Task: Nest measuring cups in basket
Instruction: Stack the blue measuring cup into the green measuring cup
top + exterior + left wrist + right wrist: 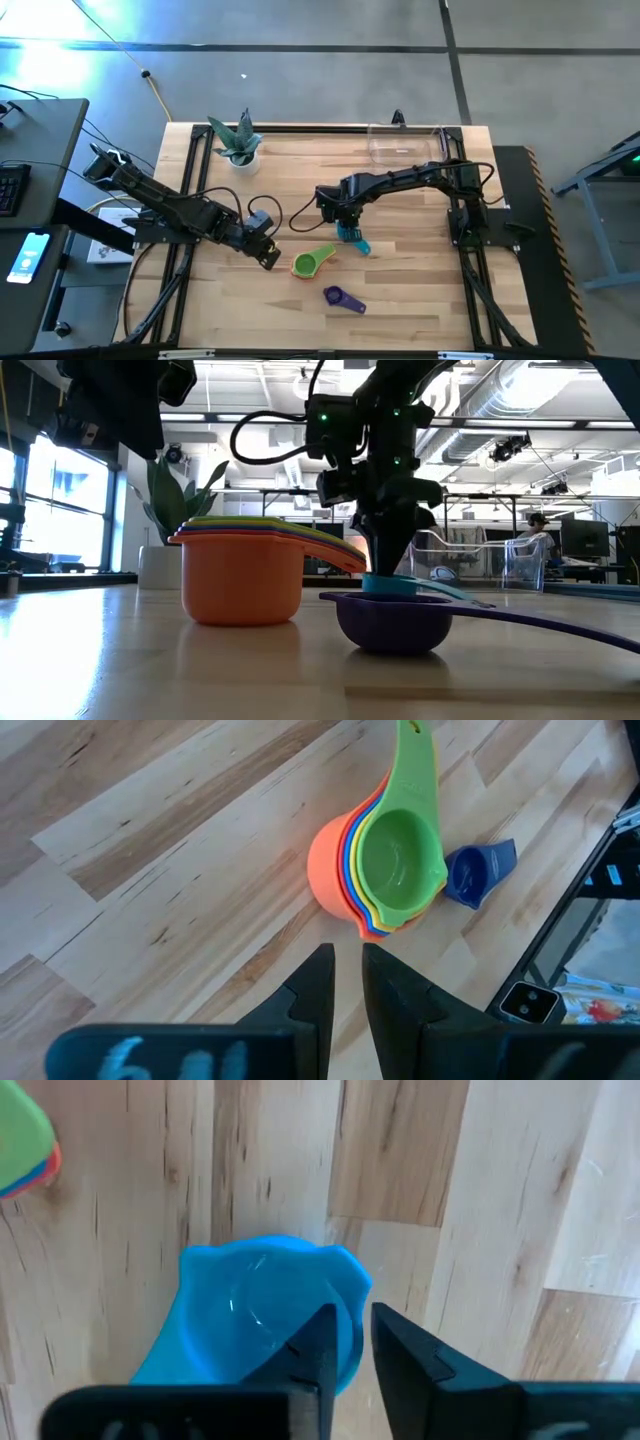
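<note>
Right pincer straddles the teal cup's rim, opening, not gripping it.

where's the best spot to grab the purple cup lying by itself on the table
Probably the purple cup's flat handle, from straight above. The high view shows it upright and alone, its handle reaching toward the right arm's side, with bare table around it. The thin handle suits narrow fingers better than the round bowl. The stack of cups lies clear of it.

No words, labels, brands or numbers can be read anywhere; the pale marks at the lower left of the left wrist view are too blurred.
</note>
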Motion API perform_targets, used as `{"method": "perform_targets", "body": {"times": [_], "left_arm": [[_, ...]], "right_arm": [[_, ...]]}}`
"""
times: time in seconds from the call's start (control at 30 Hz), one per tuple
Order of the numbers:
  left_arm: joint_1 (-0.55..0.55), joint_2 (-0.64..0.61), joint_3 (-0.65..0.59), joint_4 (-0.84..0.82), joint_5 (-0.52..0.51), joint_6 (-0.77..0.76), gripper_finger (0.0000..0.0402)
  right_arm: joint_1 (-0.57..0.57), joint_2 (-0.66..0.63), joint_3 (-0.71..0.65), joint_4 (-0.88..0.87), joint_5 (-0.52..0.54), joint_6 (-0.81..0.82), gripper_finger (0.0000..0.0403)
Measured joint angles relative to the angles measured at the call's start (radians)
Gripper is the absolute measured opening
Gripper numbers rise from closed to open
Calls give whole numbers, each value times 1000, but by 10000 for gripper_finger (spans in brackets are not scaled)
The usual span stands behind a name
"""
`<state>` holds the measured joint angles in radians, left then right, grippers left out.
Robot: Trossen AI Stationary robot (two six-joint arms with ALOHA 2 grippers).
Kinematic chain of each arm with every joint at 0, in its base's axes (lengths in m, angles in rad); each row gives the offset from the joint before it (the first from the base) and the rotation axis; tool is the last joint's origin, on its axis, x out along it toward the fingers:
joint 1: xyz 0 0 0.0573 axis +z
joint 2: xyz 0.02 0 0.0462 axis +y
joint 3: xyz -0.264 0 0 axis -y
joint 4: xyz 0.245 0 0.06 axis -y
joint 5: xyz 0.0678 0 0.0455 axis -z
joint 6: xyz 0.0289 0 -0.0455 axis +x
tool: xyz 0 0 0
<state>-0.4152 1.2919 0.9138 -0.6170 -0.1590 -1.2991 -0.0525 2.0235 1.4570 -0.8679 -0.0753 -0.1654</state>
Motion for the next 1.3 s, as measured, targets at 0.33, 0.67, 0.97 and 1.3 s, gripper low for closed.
{"method": "perform_targets", "body": {"times": [0.33, 0.67, 0.97, 1.3], "left_arm": [[0, 0, 0, 0, 18, 14, 46], [0, 0, 0, 1, 18, 13, 46], [1, 0, 0, 1, 18, 10, 46], [26, 0, 0, 0, -4, 11, 46]], "right_arm": [[0, -32, 0, -42, 23, 3, 96], [1, -121, 0, -10, 26, 125, 97], [59, -148, 1, 218, -37, 166, 97], [102, -116, 1, 371, -44, 142, 98]]}}
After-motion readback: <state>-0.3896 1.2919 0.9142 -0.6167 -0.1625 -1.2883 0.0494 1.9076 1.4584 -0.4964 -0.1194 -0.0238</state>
